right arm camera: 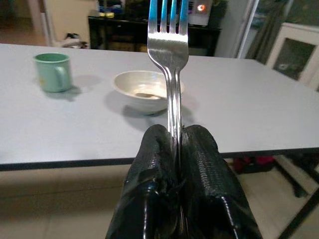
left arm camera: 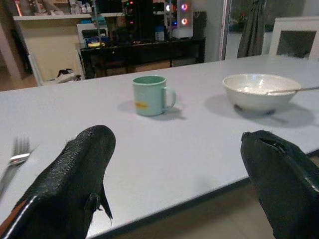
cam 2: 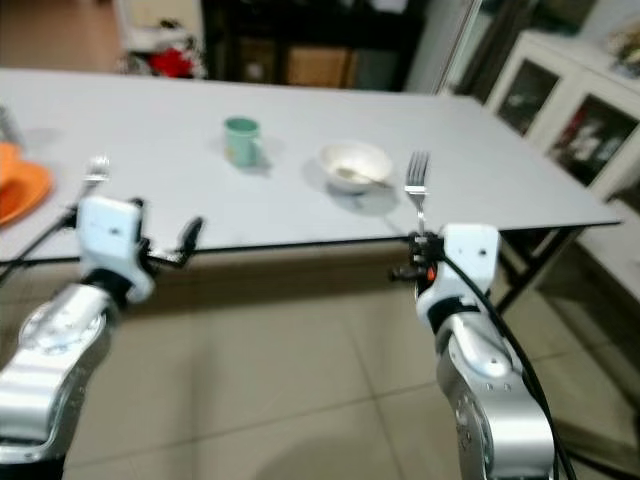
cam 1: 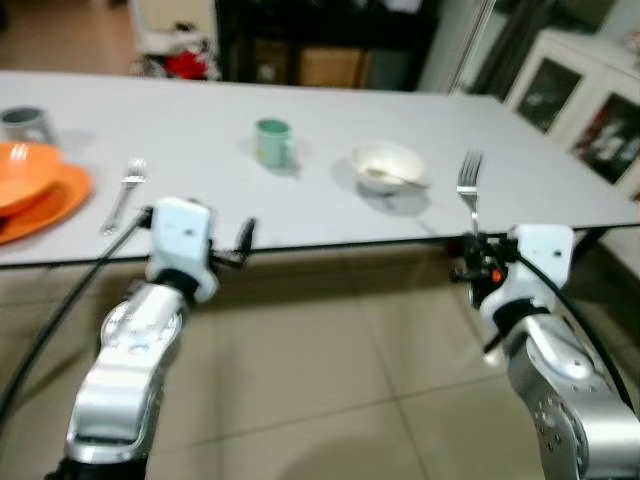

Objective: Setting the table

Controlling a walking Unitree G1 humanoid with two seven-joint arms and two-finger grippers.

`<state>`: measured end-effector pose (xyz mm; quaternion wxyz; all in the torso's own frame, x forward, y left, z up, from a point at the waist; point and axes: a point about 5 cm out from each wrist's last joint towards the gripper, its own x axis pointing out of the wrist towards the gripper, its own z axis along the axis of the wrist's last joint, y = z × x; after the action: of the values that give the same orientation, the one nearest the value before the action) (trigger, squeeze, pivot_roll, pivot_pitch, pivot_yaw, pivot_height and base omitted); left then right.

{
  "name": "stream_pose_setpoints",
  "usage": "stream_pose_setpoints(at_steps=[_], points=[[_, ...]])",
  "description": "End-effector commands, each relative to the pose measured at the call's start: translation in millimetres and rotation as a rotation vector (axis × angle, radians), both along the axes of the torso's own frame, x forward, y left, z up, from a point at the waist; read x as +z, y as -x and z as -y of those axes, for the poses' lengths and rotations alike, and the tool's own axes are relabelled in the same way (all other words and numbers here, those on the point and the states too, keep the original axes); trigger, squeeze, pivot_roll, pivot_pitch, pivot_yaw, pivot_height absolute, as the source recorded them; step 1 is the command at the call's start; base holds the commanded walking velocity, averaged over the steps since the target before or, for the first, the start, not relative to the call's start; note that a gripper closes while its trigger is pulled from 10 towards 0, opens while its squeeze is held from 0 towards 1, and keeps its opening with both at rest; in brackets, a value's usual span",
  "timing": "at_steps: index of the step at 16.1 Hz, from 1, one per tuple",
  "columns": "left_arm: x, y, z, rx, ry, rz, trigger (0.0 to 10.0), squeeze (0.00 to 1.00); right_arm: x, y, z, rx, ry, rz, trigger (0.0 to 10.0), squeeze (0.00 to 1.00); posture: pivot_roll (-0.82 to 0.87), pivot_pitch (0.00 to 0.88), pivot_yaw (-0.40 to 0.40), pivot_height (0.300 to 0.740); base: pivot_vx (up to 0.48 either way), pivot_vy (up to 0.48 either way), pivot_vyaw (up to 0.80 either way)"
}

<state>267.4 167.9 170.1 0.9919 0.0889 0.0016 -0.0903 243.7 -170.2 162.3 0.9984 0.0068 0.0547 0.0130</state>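
Note:
My right gripper [right arm camera: 172,135] is shut on the handle of a silver fork [right arm camera: 169,55], held upright with its tines up, just at the near edge of the grey table [cam 1: 300,215]. Beyond the fork on the table stands a white bowl [cam 1: 388,165] with a spoon in it, and left of that a green mug [cam 1: 272,142]. My left gripper [left arm camera: 179,149] is open and holds nothing, level with the table's near edge and facing the mug. A second fork [cam 1: 125,190] lies on the table beside an orange plate [cam 1: 50,205] that carries an orange bowl [cam 1: 20,172].
A grey cup [cam 1: 25,122] stands at the far left behind the orange bowl. A white cabinet with glass doors [cam 1: 590,100] is to the right of the table. Dark shelving [cam 1: 320,40] lines the wall behind. Tiled floor [cam 1: 330,380] lies below me.

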Motion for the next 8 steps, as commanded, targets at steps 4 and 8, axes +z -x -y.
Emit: stream_pose_setpoints(at_steps=[4, 8], points=[[-0.4, 1.8, 13.5, -0.06, 0.018, 0.0, 10.0, 0.0, 2.5, 0.2, 10.5, -0.035, 0.015, 0.011, 10.0, 0.0, 0.04, 0.0, -0.104, 0.74, 0.314, 0.0, 0.0], [-1.9, 5.8, 14.2, -0.071, 0.014, -0.006, 10.0, 0.0, 0.1, 1.3, 11.4, -0.028, 0.017, 0.0, 10.0, 0.0, 0.05, 0.0, -0.111, 0.74, 0.316, 0.0, 0.0]])
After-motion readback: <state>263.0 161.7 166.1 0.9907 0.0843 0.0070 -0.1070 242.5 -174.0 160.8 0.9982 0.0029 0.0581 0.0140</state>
